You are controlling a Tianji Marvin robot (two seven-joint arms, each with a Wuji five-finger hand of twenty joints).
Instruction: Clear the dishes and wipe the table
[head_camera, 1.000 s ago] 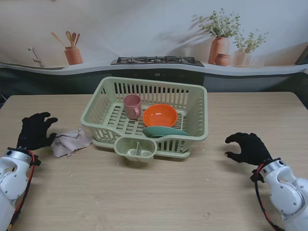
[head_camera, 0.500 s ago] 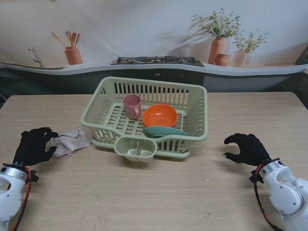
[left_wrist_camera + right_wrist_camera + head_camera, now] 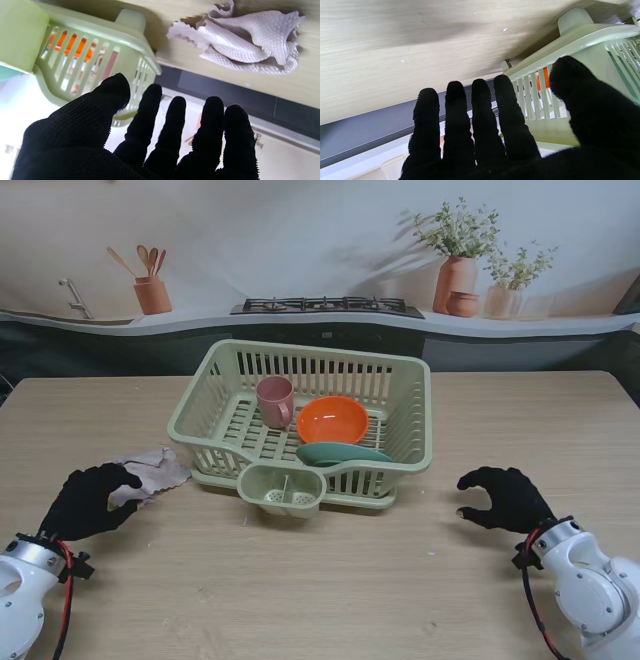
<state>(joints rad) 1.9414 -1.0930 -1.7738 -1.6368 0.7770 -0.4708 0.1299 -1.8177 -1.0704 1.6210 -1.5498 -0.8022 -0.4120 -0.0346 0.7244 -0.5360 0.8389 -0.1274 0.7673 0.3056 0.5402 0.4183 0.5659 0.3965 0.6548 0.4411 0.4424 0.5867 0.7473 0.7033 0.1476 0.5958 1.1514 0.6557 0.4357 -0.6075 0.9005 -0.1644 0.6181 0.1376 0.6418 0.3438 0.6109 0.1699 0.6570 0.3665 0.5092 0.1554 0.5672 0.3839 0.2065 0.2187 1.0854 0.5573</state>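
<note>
Beige cloth (image 3: 148, 473) sits just left of the drying rack (image 3: 210, 395); left hand (image 3: 92, 500), fingers spread and empty, should press flat onto it before wiping.

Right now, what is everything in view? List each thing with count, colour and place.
dish rack: 1, pale green, centre of the table.
cup: 1, pink, inside the rack, left part.
bowl: 1, orange, inside the rack, middle.
plate: 1, teal, inside the rack, near wall.
cutlery holder: 1, pale green, on the rack's near side.
cloth: 1, pale pinkish grey, crumpled on the table left of the rack.
table: 1, light wood.
backdrop: stove, utensil pot and plant pots, looks printed.
left hand: 1, black glove, beside the cloth, open.
right hand: 1, black glove, right of the rack, open.
</note>
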